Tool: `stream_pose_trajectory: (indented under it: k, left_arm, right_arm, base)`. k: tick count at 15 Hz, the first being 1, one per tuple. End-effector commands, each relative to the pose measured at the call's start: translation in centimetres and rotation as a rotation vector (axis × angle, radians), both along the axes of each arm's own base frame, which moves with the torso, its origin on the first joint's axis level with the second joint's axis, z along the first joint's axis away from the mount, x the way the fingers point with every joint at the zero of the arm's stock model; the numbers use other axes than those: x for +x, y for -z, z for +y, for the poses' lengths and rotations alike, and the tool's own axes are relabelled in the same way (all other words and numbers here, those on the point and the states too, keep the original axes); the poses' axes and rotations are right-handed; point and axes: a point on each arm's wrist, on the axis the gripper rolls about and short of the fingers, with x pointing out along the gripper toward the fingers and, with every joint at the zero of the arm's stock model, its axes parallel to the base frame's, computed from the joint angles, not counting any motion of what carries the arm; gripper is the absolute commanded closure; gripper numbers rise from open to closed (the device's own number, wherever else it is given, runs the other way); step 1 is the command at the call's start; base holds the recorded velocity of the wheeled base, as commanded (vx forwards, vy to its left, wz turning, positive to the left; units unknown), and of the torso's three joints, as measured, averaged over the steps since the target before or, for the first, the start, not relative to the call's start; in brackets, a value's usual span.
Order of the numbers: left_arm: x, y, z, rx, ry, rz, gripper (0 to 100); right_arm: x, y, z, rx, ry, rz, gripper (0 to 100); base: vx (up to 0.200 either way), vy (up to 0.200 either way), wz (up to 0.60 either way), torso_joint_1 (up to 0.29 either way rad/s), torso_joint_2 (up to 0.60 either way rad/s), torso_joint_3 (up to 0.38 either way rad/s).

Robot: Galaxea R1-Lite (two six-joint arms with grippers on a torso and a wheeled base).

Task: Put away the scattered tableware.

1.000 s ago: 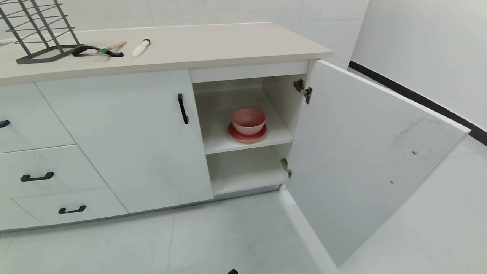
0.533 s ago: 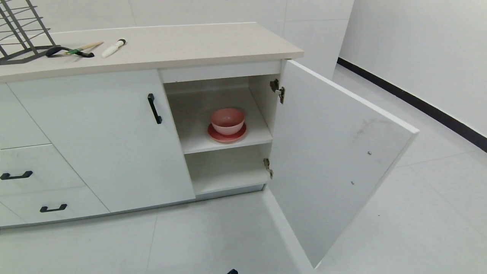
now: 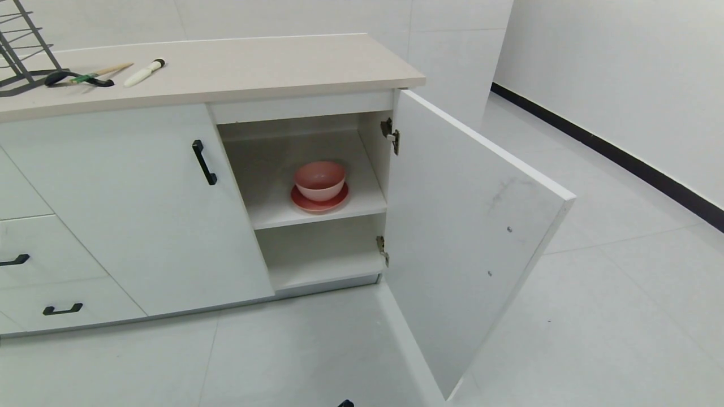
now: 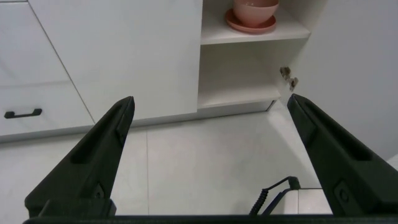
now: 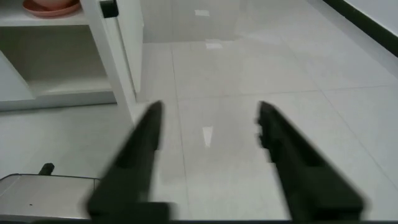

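Over 1 second the head camera turned right, the whole view slid left, cabinet [image 3: 141,198], bowl [image 3: 319,180], plate [image 3: 319,203] and rack [image 3: 22,56] shifted together, none moved itself, open door [image 3: 464,226] looked narrower, more floor [image 3: 622,294] appeared.

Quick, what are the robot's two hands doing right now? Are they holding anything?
Left hand: open, holding nothing.
Right hand: closing, holding nothing.
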Motion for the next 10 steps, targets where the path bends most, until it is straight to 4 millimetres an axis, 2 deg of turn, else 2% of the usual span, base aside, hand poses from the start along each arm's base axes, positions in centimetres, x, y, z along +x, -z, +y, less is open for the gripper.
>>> stream_pose_trajectory:
  k: [1,10]
  left_arm:
    - [0.01,0.0,0.0,-0.001,0.0,0.002,0]
    - [0.01,0.0,0.0,-0.002,-0.002,0.002,0]
  right_arm:
    - [0.03,0.0,0.0,0.0,0.001,0.004,100]
    - [-0.53,0.13,0.0,-0.003,-0.052,-0.07,100]
  base:
    - [0.0,0.0,0.0,0.0,0.0,0.0]
    - [0.0,0.0,0.0,0.0,0.0,0.0]
